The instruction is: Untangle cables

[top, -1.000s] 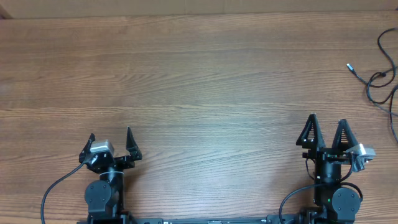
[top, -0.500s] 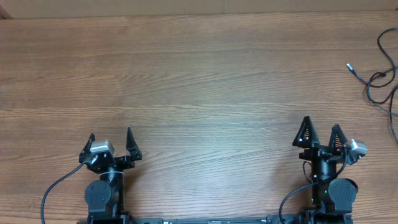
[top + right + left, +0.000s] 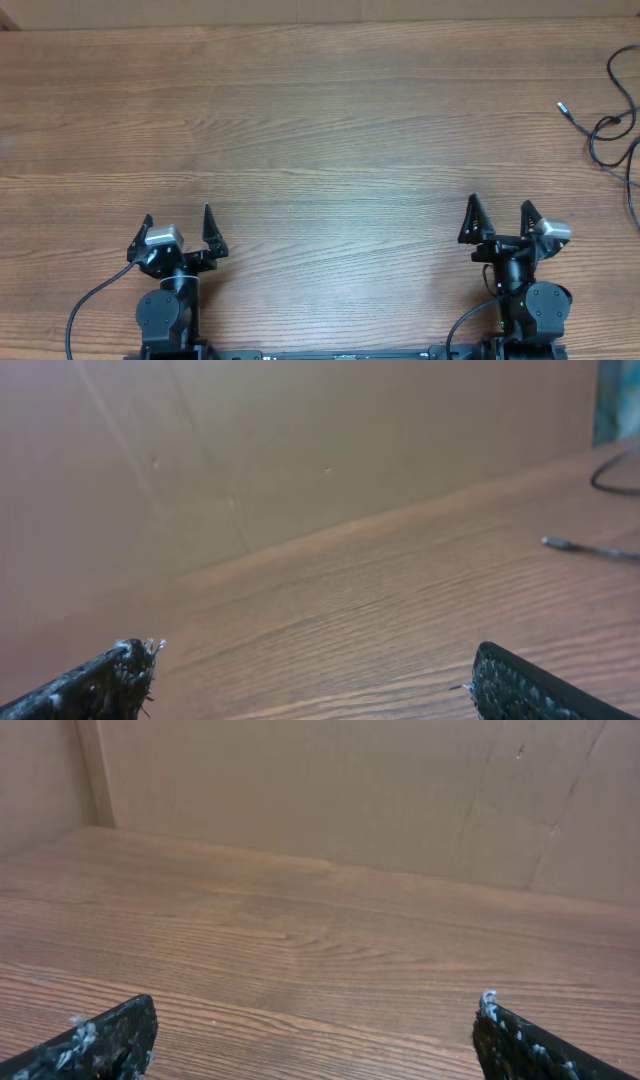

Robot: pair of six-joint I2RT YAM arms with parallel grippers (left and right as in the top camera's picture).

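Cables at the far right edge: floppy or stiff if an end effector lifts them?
Probably floppy: the cables are thin and lie in loose curves and a loop on the table, so a lifted strand would likely sag and drag the rest. Likely light for their size. The small plug end may snag in the loop. Part runs out of frame, so length is unknown.

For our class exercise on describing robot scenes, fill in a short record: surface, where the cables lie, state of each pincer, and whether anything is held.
surface: wooden table
cables: thin black cables, looped at the table's far right edge, one plug end pointing left
left pincer: left pincer open, near edge, left side
right pincer: right pincer open, near edge, right side
held: nothing in either pincer
contact with cables: none; both pincers apart from them
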